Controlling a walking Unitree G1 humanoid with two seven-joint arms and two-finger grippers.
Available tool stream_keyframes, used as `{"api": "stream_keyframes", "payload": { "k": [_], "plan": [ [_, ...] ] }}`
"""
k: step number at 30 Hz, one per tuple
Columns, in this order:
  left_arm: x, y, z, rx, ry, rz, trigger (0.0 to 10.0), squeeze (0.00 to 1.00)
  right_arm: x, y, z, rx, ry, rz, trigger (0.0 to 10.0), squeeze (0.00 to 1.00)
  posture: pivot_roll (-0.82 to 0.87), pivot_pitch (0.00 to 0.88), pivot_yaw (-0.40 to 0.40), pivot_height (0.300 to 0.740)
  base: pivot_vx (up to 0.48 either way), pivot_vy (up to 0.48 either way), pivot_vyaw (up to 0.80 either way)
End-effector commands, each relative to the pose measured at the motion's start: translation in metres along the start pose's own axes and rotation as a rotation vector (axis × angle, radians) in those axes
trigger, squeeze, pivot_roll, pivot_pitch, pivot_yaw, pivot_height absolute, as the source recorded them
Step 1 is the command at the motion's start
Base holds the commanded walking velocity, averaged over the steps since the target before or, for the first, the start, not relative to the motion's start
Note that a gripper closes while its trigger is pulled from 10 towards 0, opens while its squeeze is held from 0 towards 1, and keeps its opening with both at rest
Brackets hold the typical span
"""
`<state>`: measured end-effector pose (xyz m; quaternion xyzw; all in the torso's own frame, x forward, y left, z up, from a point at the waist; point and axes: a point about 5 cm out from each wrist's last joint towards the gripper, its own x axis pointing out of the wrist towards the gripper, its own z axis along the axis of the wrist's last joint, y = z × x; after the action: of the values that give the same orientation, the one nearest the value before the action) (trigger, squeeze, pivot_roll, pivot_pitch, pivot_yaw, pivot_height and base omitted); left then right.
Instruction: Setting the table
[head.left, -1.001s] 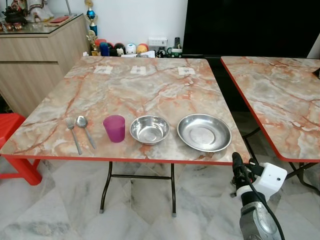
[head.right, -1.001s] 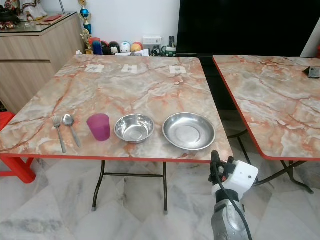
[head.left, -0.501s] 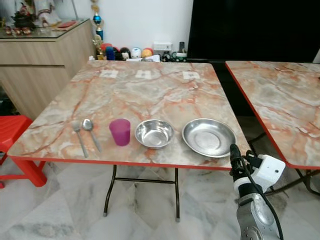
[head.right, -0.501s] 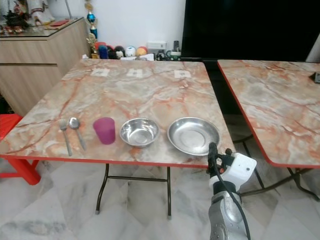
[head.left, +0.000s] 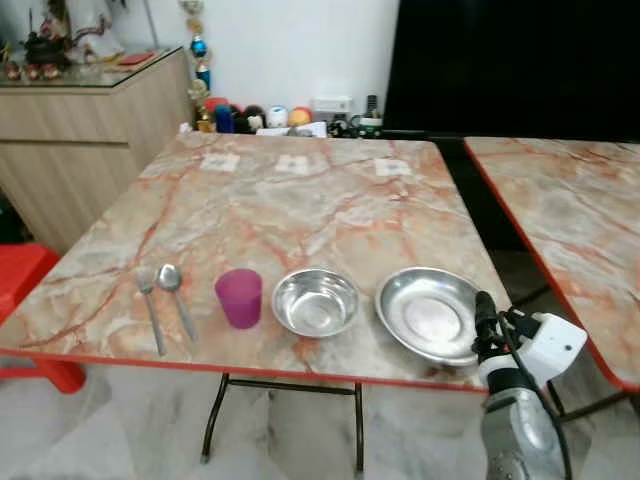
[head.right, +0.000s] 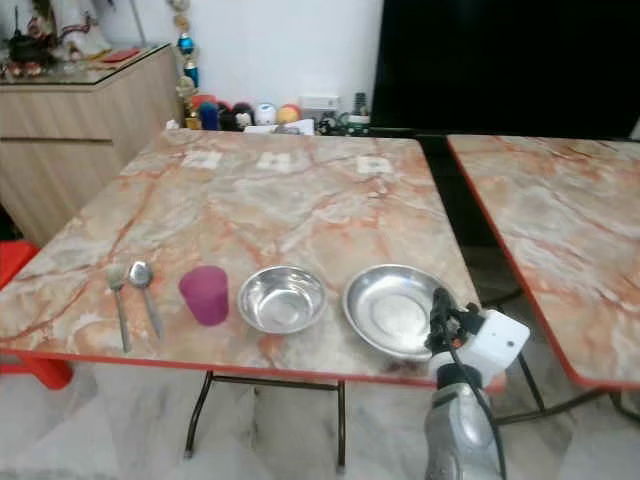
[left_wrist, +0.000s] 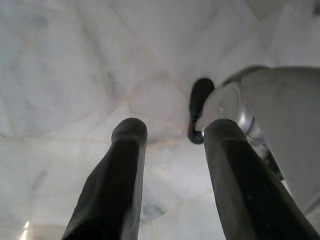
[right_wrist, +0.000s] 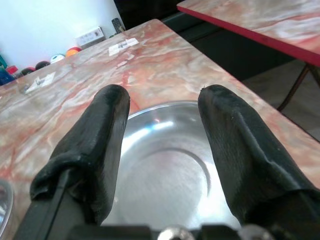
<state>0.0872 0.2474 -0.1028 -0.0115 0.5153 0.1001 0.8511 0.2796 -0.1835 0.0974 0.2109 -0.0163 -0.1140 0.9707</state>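
The steel plate (head.left: 430, 314) is sitting at the table's (head.left: 300, 200) 5 o'clock corner, ending a row of bowl (head.left: 315, 301), purple cup (head.left: 239, 297), spoon (head.left: 174, 291) and fork (head.left: 149, 300). The right gripper (right_wrist: 162, 150) is hovering over it, fingers spread, probably lining up a grab. The left gripper (left_wrist: 170, 170) is hanging open over the floor.

Head eyes overlook the table (head.left: 300, 200); right wrist shares the plate (right_wrist: 165, 170).

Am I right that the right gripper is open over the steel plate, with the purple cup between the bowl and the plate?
Not quite. In the left eye view the purple cup stands between the spoon and the bowl, not between bowl and plate. The right gripper is indeed open over the plate.
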Motion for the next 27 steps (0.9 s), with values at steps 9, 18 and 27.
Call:
{"api": "stream_keyframes", "payload": {
  "k": [9, 18, 27],
  "plan": [
    [0.002, -0.009, 0.002, 0.001, -0.003, -0.024, 10.0, 0.0, 0.001, -0.023, 0.0, 0.051, 0.048, -0.101, 10.0, 0.0, 0.01, 0.012, -0.007, 0.74, 0.0, 0.0, 0.0],
    [0.002, -0.009, 0.002, 0.006, -0.002, -0.024, 10.0, 0.0, 0.003, -0.031, -0.006, 0.052, 0.12, -0.108, 10.0, 0.0, 0.01, 0.015, -0.006, 0.74, 0.0, 0.0, 0.0],
    [0.002, -0.009, 0.001, 0.02, 0.001, -0.029, 10.0, 0.0, 0.0, -0.047, -0.003, 0.046, 0.144, -0.139, 10.0, 0.0, 0.01, 0.02, -0.004, 0.74, 0.0, 0.0, 0.0]
  ]
}}
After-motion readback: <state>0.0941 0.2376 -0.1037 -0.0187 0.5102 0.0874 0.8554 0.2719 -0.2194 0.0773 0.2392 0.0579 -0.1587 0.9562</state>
